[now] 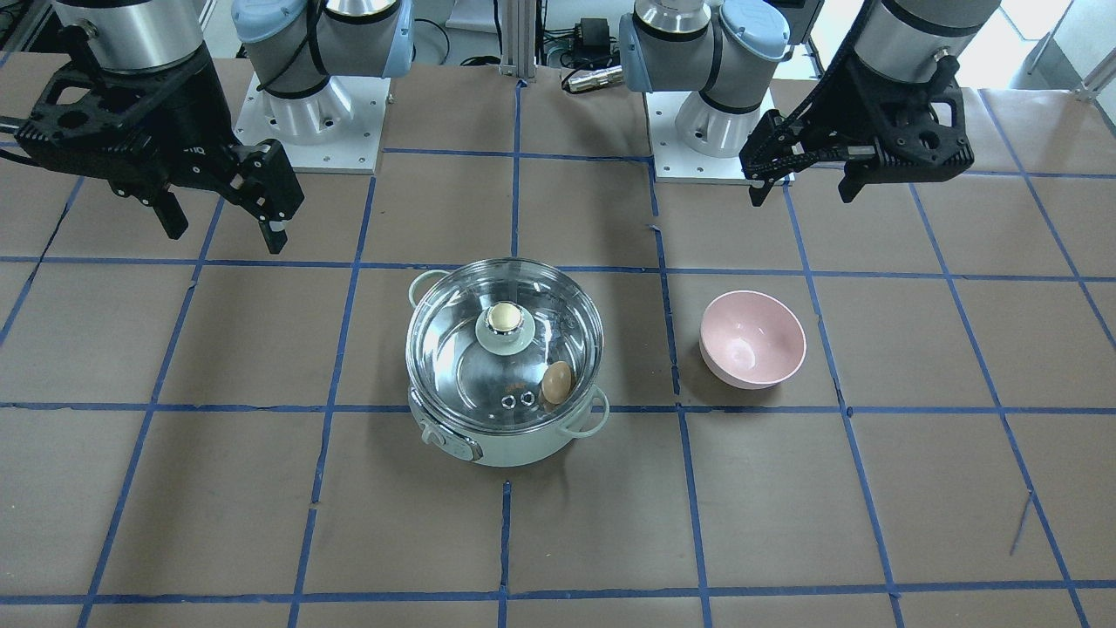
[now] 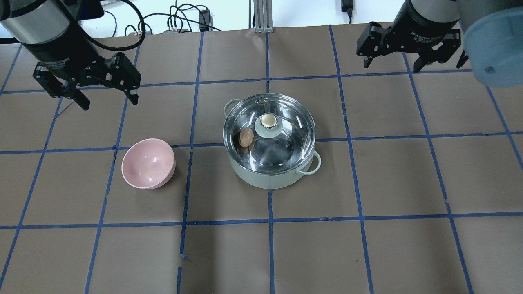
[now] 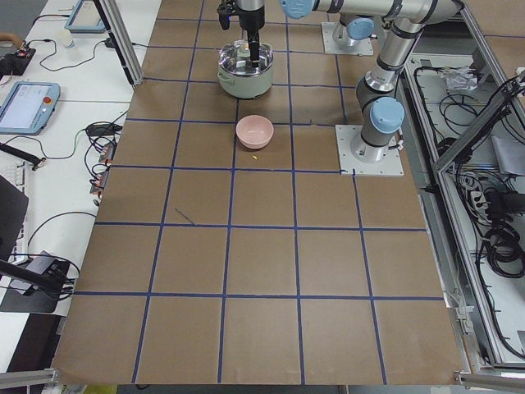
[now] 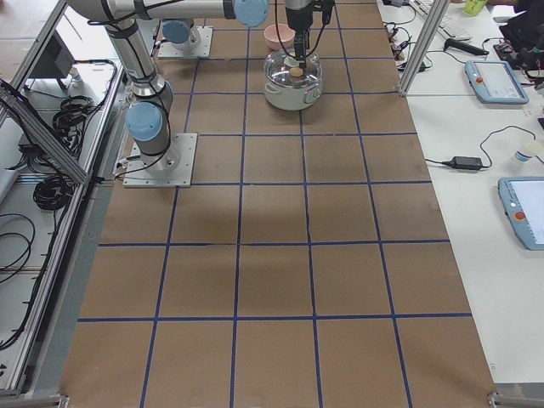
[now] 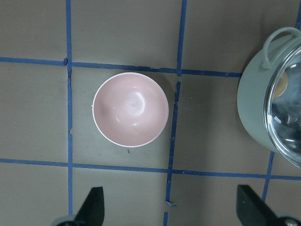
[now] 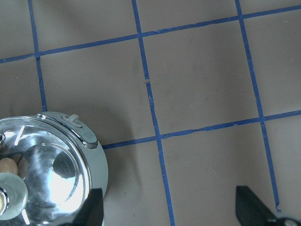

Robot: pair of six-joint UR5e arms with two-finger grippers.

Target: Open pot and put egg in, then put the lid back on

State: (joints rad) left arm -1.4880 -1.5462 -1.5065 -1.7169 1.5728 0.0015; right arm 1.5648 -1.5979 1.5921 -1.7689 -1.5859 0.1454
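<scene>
The pot (image 2: 265, 178) is pale mint green with a shiny steel inside; its clear glass lid (image 2: 286, 143) has a pale green knob base and a beige-gold top. The egg (image 2: 245, 137) inside the pot is tan-brown. The bowl (image 2: 148, 163) beside the pot is pink. The table (image 2: 367, 253) under the pot is brown with a blue tape grid.

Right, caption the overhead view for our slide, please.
Egg in pot under lid, pink bowl beside, left gripper and right gripper open.

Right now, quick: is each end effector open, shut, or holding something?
The black two-finger left end effector: open, holding nothing.
The black two-finger right end effector: open, holding nothing.
</scene>
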